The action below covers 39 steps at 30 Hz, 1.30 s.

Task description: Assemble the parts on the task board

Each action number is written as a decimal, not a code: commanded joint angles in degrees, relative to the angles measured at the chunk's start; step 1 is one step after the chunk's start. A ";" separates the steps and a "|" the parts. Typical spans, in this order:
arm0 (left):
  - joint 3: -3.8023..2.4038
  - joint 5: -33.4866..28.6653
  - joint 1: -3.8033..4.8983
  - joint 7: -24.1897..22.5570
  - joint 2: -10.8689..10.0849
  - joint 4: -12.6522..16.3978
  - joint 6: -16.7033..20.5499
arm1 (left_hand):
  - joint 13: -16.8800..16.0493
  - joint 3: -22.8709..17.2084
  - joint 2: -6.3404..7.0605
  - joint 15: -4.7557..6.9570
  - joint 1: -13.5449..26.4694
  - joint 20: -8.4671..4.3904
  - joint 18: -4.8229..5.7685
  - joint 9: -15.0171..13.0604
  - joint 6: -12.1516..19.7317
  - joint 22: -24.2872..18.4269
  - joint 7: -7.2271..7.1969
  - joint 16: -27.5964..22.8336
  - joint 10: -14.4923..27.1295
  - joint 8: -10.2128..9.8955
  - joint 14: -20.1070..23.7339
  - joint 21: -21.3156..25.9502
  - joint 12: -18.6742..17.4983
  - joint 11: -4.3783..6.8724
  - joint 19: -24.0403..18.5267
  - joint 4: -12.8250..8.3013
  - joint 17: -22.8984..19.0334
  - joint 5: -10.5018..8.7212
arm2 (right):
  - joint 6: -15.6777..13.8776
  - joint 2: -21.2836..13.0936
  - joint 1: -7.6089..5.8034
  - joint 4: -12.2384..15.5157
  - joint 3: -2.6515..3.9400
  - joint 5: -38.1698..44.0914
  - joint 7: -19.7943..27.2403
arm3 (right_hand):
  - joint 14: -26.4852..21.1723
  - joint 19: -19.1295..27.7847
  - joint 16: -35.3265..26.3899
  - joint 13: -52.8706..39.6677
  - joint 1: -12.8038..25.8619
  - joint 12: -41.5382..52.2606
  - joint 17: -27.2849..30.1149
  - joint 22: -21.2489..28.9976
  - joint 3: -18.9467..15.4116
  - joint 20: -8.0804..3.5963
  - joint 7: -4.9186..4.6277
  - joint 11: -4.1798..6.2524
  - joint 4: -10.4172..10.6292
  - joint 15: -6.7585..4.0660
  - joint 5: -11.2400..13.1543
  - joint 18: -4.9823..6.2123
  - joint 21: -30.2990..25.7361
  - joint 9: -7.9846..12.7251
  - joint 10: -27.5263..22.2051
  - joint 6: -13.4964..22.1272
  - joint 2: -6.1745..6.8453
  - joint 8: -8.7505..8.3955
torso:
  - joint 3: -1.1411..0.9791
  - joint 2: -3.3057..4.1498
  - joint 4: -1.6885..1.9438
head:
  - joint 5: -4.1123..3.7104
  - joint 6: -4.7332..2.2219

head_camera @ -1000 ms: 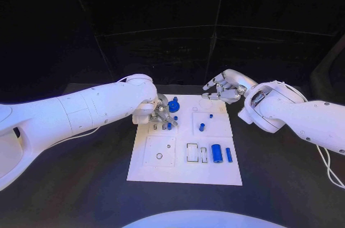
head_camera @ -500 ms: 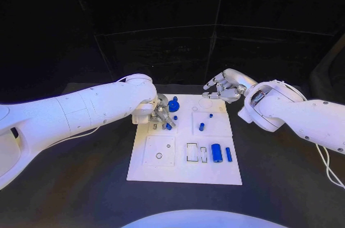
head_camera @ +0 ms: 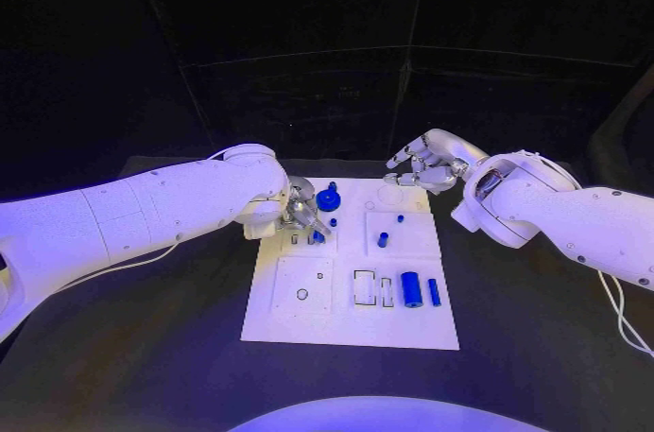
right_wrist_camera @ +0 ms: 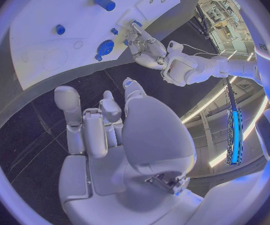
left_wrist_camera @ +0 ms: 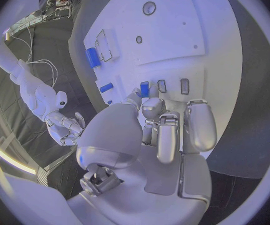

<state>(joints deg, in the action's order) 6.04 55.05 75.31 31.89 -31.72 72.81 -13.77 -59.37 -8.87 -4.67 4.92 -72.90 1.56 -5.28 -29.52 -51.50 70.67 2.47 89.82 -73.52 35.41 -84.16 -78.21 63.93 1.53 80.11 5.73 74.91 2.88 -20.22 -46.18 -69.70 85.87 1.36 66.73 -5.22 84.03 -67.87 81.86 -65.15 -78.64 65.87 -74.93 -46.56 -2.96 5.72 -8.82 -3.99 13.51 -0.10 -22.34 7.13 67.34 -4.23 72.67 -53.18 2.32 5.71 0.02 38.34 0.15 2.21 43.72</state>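
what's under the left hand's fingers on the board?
The left hand is down on the far left part of the task board. In the left wrist view a small blue part sits at its fingertips, beside two empty slots. Anything beneath the palm is covered.

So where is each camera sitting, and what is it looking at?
Head view: sits on the robot's head, looks down at the white board on the black table; both arms reach in.
Left wrist view: sits behind the left hand, looks past its fingers at the board and a small blue piece.
Right wrist view: sits behind the right hand, looks at the board's far end.
Shared: all three show the board; the right wrist view also catches the left hand.
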 commanded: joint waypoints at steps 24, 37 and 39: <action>0.02 5.55 -2.93 -2.80 -4.95 4.64 13.28 | -1.05 -23.29 4.95 0.01 6.64 -0.07 1.42 -1.87 -0.53 1.58 -0.07 0.18 -1.52 1.84 -5.84 -0.93 1.20 0.13 0.97 -10.82 15.09 -0.12 | 0.09 -0.40 -0.10 -0.44 0.02 -1.24 0.75 | 2.77 0.74 -0.64 0.20 -0.48 -0.33 -1.16 0.58 -0.39 0.04 -0.07 0.10 0.13 -0.37 -0.44 0.97 -0.64 0.00 -0.48 -0.16 0.03 0.20 | -0.03 -0.23 0.96 | -0.02 0.15; 0.02 8.75 -3.66 -2.10 -3.85 3.94 10.57 | -1.05 -23.68 5.06 -0.01 6.91 -0.07 1.43 -1.95 -0.53 1.63 -0.06 0.18 -1.53 1.91 -5.84 -0.95 1.19 0.12 0.98 -10.72 15.09 -0.13 | 0.27 -0.25 -0.10 -0.40 0.02 -1.33 0.86 | 2.75 0.77 -0.68 0.18 -0.47 -0.30 -1.11 0.66 -0.44 0.04 -0.08 0.10 0.18 -0.37 -0.48 0.98 -0.70 0.00 -0.46 -0.15 0.02 0.21 | -0.05 -0.23 1.12 | -0.24 0.44; 0.02 8.80 -3.69 -2.07 -3.81 3.97 10.34 | -1.05 -23.68 5.06 -0.01 6.91 -0.07 1.43 -1.95 -0.53 1.63 -0.06 0.18 -1.53 1.91 -5.84 -0.95 1.19 0.12 0.98 -10.72 15.09 -0.13 | 0.30 -0.21 -0.10 -0.43 0.02 -1.33 0.88 | 2.75 0.77 -0.68 0.18 -0.47 -0.30 -1.11 0.66 -0.44 0.04 -0.08 0.10 0.18 -0.37 -0.48 0.98 -0.70 0.00 -0.46 -0.15 0.02 0.21 | -0.04 -0.23 1.12 | -0.24 0.44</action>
<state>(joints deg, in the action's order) 6.02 62.43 71.71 29.48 -35.60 76.72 -1.99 -60.38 -23.83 0.97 4.91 -65.92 1.46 -4.39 -31.47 -52.01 72.24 2.56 89.82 -74.64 37.11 -84.16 -78.79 64.78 1.82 80.62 3.54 74.91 2.67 -20.16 -46.44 -69.69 85.40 1.35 65.59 -4.88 84.03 -67.47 81.32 -65.01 -78.64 65.87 -74.91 -45.94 -3.11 5.71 -8.82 -3.99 13.65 -0.10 -22.52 7.12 66.89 -4.23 72.67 -53.18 2.32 5.71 -0.03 38.14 1.23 1.91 44.15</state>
